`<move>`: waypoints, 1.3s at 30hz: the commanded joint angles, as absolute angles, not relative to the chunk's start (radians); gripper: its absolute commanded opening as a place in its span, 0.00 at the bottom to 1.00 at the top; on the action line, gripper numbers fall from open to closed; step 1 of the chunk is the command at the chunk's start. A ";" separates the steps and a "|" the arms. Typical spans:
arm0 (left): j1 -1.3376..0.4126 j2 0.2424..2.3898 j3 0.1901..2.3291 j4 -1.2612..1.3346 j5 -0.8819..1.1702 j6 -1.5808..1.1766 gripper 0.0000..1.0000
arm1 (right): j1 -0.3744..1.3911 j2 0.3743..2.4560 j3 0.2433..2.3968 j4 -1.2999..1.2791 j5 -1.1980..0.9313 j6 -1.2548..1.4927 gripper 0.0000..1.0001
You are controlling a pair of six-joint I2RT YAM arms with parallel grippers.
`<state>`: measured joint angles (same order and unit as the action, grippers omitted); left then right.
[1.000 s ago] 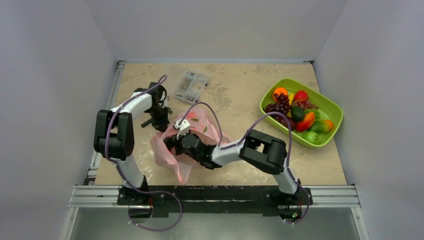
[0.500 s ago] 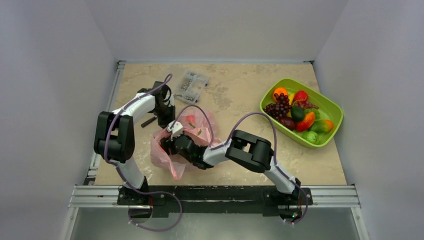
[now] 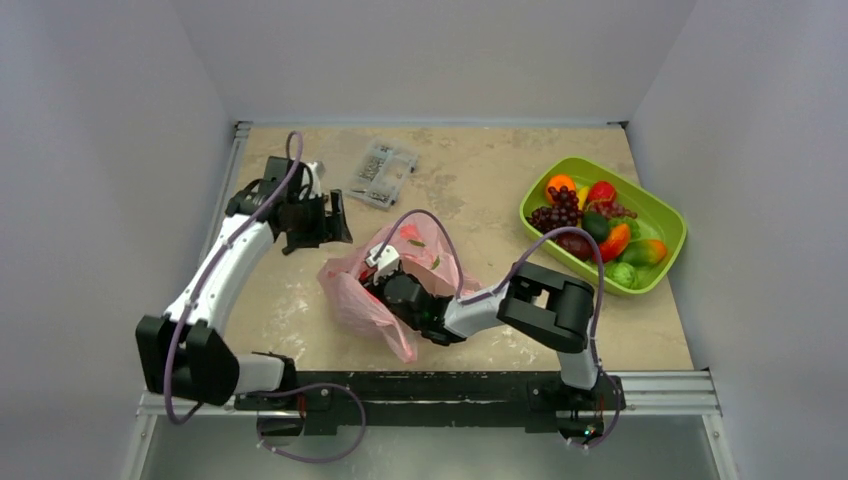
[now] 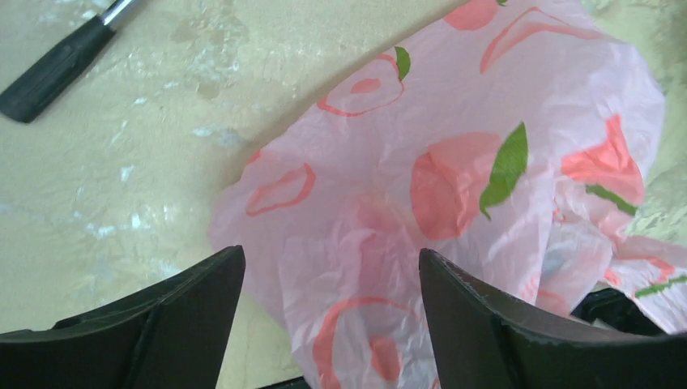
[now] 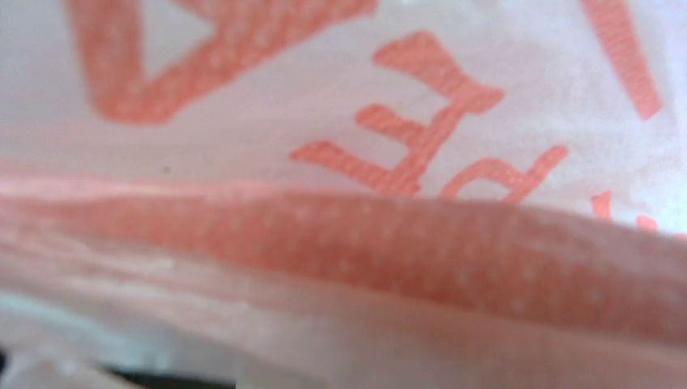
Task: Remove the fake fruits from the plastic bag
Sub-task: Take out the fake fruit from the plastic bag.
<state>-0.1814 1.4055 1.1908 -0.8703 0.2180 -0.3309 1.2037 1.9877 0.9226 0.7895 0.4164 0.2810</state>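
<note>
The pink plastic bag [image 3: 352,298] lies crumpled near the table's middle front; its printed film also shows in the left wrist view [image 4: 454,178]. My left gripper [image 3: 338,222] hovers open to the bag's upper left, with the film beneath the gap between its fingers [image 4: 186,316] and nothing held. My right gripper [image 3: 378,285] is pushed into the bag. Pink film [image 5: 405,121] fills the right wrist view and hides its fingers. The fake fruits [image 3: 595,225] lie in the green tray at the right, among them an orange [image 3: 560,184] and a bunch of grapes. No fruit shows inside the bag.
The lime-green tray [image 3: 668,215] stands at the right edge of the table. A clear box of screws [image 3: 383,172] sits at the back, left of centre. A black-handled tool [image 4: 57,61] lies on the table left of the bag.
My left gripper opened, let go of the bag and pulled up. The right gripper and the bag shifted slightly right.
</note>
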 commanded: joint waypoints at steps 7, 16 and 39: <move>-0.169 0.939 0.834 -0.810 0.256 -0.592 0.83 | 1.201 1.794 0.816 0.748 0.362 0.350 0.00; -0.169 0.898 0.544 -0.444 0.603 -0.803 0.62 | 1.199 1.711 0.821 0.696 0.244 0.385 0.00; -0.168 0.947 0.715 -0.616 0.120 -0.648 0.00 | 1.200 1.074 0.796 0.026 -0.025 0.277 0.00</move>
<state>-0.1707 0.9539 0.6891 -0.6151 0.1593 -0.6579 1.1969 1.0874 0.7158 0.1226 0.1219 0.3202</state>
